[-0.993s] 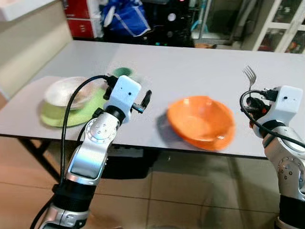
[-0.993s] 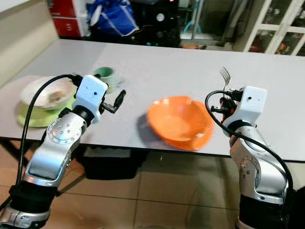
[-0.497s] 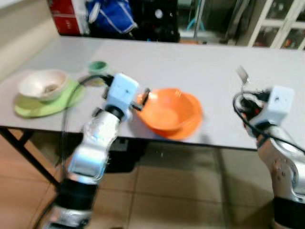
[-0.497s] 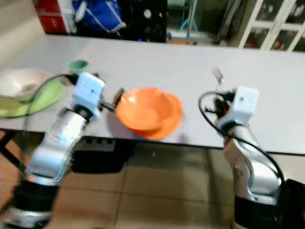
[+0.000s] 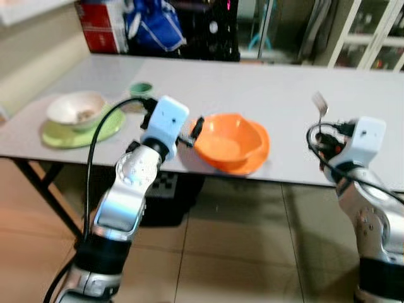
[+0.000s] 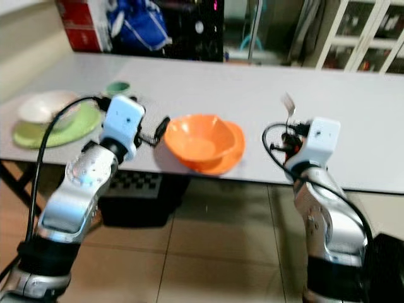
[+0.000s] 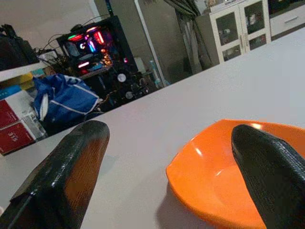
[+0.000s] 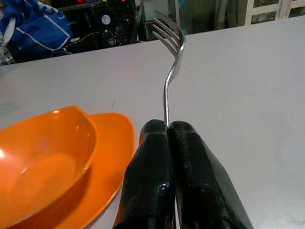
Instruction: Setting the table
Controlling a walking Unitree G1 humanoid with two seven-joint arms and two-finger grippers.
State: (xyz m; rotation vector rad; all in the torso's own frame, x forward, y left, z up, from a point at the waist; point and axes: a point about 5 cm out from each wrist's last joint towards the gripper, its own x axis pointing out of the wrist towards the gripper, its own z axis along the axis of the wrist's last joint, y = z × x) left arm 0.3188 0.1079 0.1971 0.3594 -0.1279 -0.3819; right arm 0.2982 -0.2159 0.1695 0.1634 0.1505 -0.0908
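Note:
An orange bowl (image 5: 230,140) rests on an orange plate (image 8: 112,138) near the front edge of the grey table (image 5: 265,85). My left gripper (image 5: 196,129) is open at the bowl's left rim. In the left wrist view its fingers (image 7: 71,171) stand wide apart, with the bowl (image 7: 214,176) partly between them; I cannot tell if they touch it. My right gripper (image 8: 167,126) is shut on a silver fork (image 8: 167,71). It holds the fork (image 5: 320,104) upright, tines up, over the table's front edge to the right of the bowl.
At the table's left end a white bowl (image 5: 77,106) sits on a green plate (image 5: 85,130), with a small green cup (image 5: 141,88) behind it. A red box (image 5: 101,28), a blue bag (image 5: 154,28) and white cabinets (image 5: 372,38) stand beyond the table. Tiled floor lies below.
The whole view has shifted, so the camera moved. My left gripper, a gap away from the orange bowl a second ago, now sits at its rim. The right gripper still holds the fork.

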